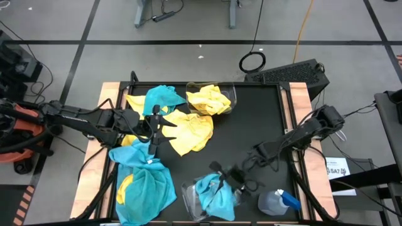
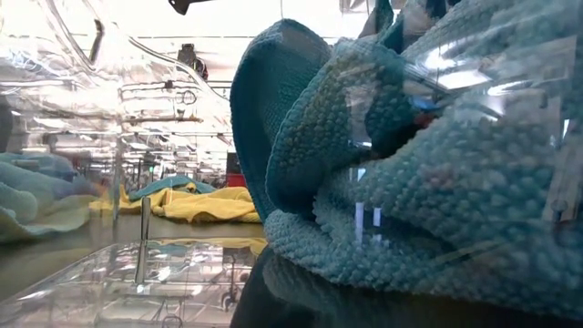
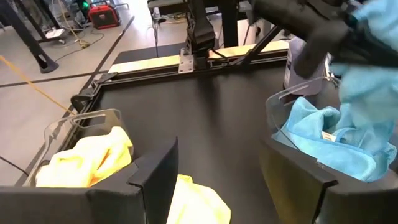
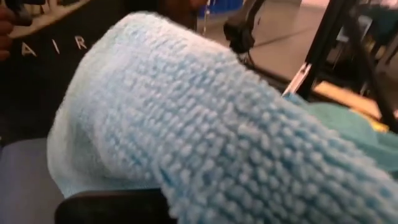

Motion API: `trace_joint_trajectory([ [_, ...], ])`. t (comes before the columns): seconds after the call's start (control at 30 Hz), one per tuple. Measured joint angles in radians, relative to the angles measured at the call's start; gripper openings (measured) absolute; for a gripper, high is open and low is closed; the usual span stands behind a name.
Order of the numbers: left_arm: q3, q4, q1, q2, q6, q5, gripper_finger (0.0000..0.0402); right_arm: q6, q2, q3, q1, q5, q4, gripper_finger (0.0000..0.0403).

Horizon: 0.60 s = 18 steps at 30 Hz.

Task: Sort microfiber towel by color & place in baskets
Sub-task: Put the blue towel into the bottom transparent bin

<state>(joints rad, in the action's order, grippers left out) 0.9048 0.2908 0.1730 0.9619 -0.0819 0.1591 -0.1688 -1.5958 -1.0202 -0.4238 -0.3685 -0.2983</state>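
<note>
Right end effector (image 1: 221, 177) clamped on blue towel (image 1: 213, 191) over near basket (image 1: 190, 202) (blues inside): lower fully, then release. Left end effector (image 1: 155, 127) open w/ nothing held, far from that basket.

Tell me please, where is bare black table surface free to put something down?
Free: the middle strip between the clear plastic basket with yellow towels and the right gripper, and the far right corner. Crowded: the left side, under loose yellow and turquoise microfiber towels around the left gripper, and the near edge by the clear spray bottle.
</note>
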Motion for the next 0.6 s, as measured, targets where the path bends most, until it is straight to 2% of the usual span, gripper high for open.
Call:
trace_joint_trajectory([
  [0.33,0.0,0.004,0.0,0.001,0.024,0.008,0.0226,0.033,-0.17,-0.122,0.022,-0.001,0.139,0.0006],
  [0.6,0.0,0.007,0.0,0.001,0.024,0.008,0.0226,0.088,-0.311,-0.222,0.028,-0.005,0.171,0.0006],
])
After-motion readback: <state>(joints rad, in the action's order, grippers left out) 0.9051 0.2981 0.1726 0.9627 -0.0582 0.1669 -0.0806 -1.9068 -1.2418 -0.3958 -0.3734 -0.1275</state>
